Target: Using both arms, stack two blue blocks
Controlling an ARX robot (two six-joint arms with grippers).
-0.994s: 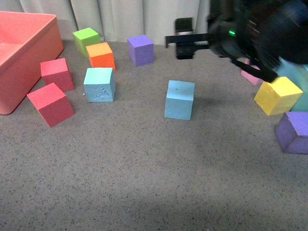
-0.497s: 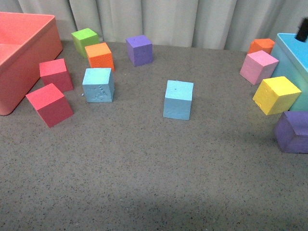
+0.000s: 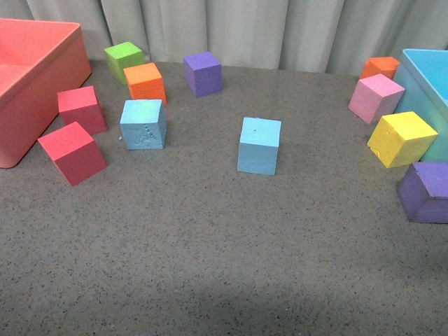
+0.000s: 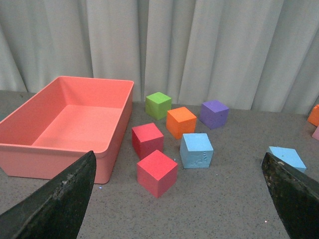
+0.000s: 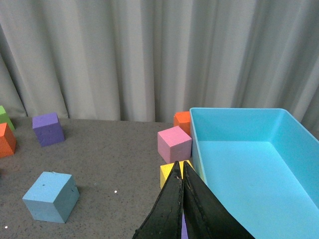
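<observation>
Two sky-blue cubes stand apart on the grey carpet. The dented one is at the left, next to the red cubes; it also shows in the left wrist view. The smooth one with a tiny dot is in the middle; it shows in the left wrist view and the right wrist view. Neither arm shows in the front view. My left gripper is open and empty, held high and far back from the cubes. My right gripper is shut on nothing, held high and back from the yellow cube.
A salmon bin stands far left, a cyan bin far right. Two red cubes, green, orange and purple cubes lie at the back left. Pink, orange, yellow and purple cubes lie at the right.
The right arm, which filled the upper right of the front view two seconds ago, has drawn back out of that view. The cubes have not moved.
</observation>
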